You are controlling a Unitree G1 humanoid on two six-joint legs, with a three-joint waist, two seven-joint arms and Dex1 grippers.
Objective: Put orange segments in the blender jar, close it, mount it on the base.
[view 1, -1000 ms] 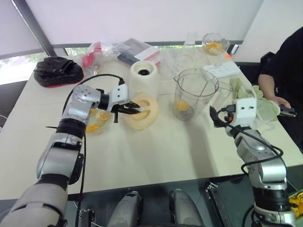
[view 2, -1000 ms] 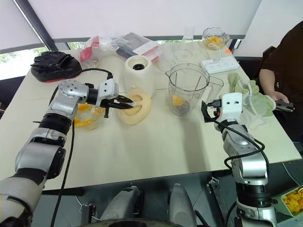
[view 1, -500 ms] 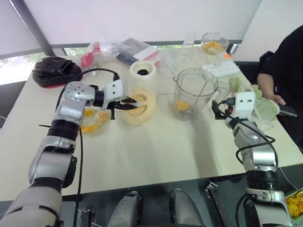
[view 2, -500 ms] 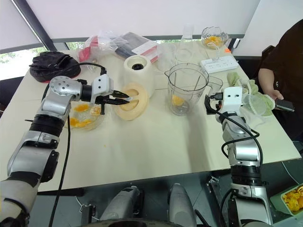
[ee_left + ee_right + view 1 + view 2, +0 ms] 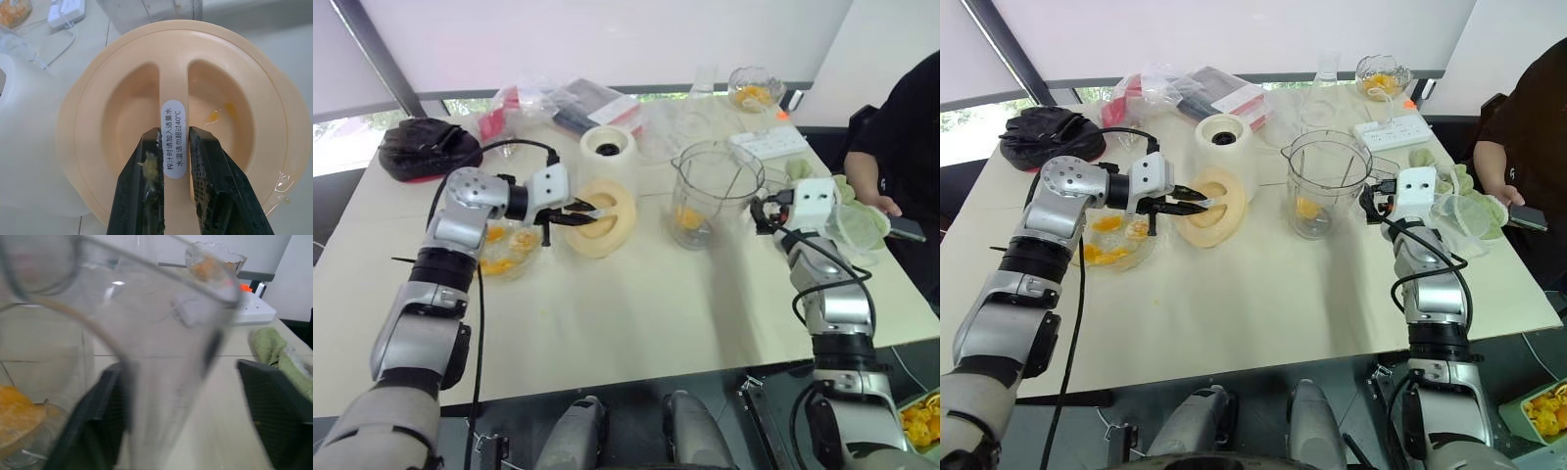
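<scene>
One cream table | window blind behind | person seated right

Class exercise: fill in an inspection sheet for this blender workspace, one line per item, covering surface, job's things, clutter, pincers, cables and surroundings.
Surface: pale table.
Job's things: blender jar holds orange segments; base left of it; more segments in a bowl.
Clutter: black bag, packets, green cloth.
Pincers: left pincer shut on the lid ridge; right pincer straddles the jar handle.
Cables: power strip.
Surroundings: seated person.
</scene>
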